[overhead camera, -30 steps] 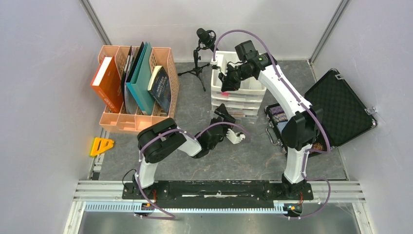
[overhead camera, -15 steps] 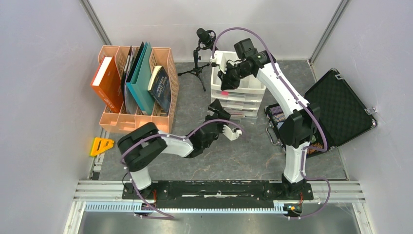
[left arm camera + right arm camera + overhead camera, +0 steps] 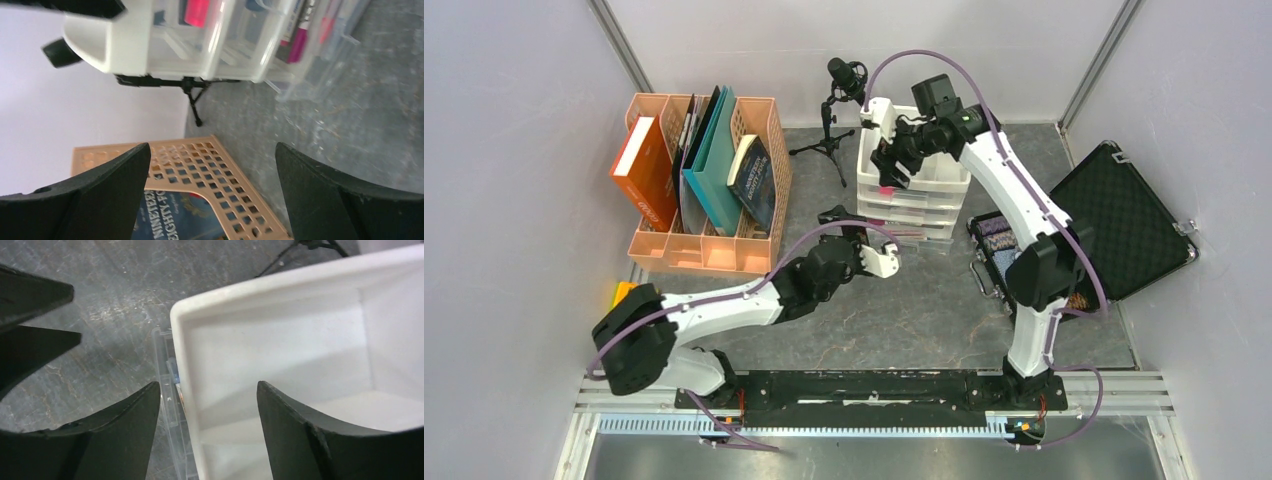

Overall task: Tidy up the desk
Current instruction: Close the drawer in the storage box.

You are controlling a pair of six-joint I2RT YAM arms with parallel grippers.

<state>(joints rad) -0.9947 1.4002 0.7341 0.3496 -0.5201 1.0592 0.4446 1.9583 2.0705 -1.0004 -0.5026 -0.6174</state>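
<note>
We see the right gripper (image 3: 207,385) poised above a corner of the white drawer unit's (image 3: 924,195) top tray, its fingers parted and holding nothing. The left gripper (image 3: 212,147) hangs wide open and empty between the drawers and the peach file rack (image 3: 759,200). The desk (image 3: 924,310), dark and pale-veined, spreads beneath both arms, carrying rack, drawers and an open black case (image 3: 1124,220) at the right.
</note>
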